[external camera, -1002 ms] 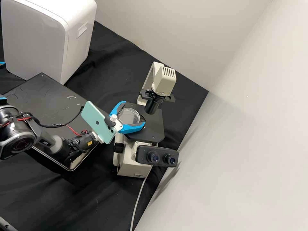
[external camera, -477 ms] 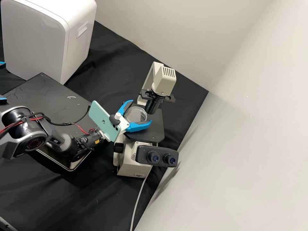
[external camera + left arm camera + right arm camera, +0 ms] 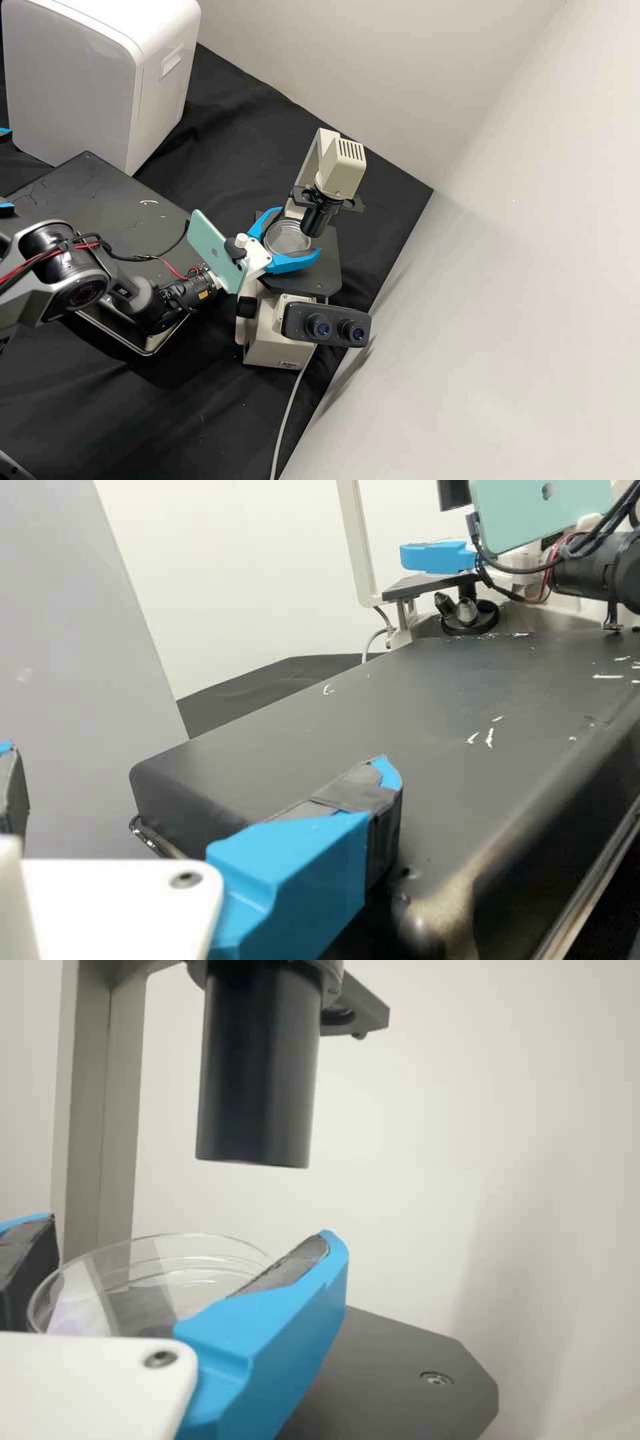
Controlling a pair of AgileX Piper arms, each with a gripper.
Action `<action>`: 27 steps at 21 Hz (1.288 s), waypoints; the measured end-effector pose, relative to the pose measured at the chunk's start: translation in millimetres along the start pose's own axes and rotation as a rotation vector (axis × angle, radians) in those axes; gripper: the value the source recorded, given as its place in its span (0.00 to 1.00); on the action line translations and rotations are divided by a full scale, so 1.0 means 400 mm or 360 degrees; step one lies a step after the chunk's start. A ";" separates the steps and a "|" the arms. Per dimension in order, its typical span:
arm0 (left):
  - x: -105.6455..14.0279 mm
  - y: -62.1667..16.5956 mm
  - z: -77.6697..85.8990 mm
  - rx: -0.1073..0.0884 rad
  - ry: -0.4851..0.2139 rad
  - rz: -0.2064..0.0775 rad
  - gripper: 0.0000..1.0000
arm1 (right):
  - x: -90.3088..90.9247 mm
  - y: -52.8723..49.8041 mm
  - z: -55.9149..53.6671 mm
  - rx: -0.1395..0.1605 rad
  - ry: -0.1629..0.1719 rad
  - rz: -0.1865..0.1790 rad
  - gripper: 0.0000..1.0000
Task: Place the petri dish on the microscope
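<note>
My right gripper (image 3: 299, 231) pinches the clear round petri dish (image 3: 288, 235) over the black stage (image 3: 327, 268) of the beige microscope (image 3: 268, 332); left gripper (image 3: 195, 765) spread.

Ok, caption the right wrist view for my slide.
Right pincer holds the clear petri dish over the black microscope stage, dark condenser tube hanging close above.

I see a white, round-cornered appliance (image 3: 100, 73) standing on a black cloth (image 3: 240, 140) that spreads out from under it. Just in front of the appliance lies a flat dark box (image 3: 100, 193), its lid marked with pale scratches. A plain pale wall (image 3: 400, 60) rises behind the appliance and runs off to its right.
</note>
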 end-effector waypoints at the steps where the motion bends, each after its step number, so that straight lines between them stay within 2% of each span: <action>1: 0.000 0.000 0.000 0.0000 0.0000 0.0000 1.00 | 0.000 -0.001 0.000 0.0004 -0.0010 0.0009 0.00; 4: 0.000 0.000 0.000 0.0000 0.0000 0.0000 1.00 | 0.001 -0.012 -0.007 -0.0012 -0.0005 0.0030 0.00; 7: 0.001 -0.003 0.000 -0.0002 0.0000 -0.0006 1.00 | 0.001 -0.027 -0.019 -0.0051 0.0019 0.0017 0.00; 10: 0.001 -0.006 -0.001 -0.0005 0.0000 -0.0015 1.00 | 0.001 -0.037 -0.026 -0.0062 0.0037 0.0006 0.00; 11: 0.002 -0.006 0.000 -0.0005 -0.0002 -0.0015 1.00 | 0.001 -0.041 -0.026 -0.0062 0.0039 -0.0001 1.00; 14: 0.002 -0.006 0.000 -0.0006 0.0000 -0.0014 1.00 | 0.000 -0.046 -0.028 -0.0065 0.0048 -0.0014 1.00; 19: 0.002 -0.008 0.000 -0.0008 0.0000 -0.0020 1.00 | 0.004 -0.051 -0.029 -0.0133 0.0028 -0.0012 1.00; 27: 0.002 -0.008 0.000 -0.0009 -0.0001 -0.0014 1.00 | 0.005 -0.048 -0.034 -0.0132 -0.0004 -0.0053 1.00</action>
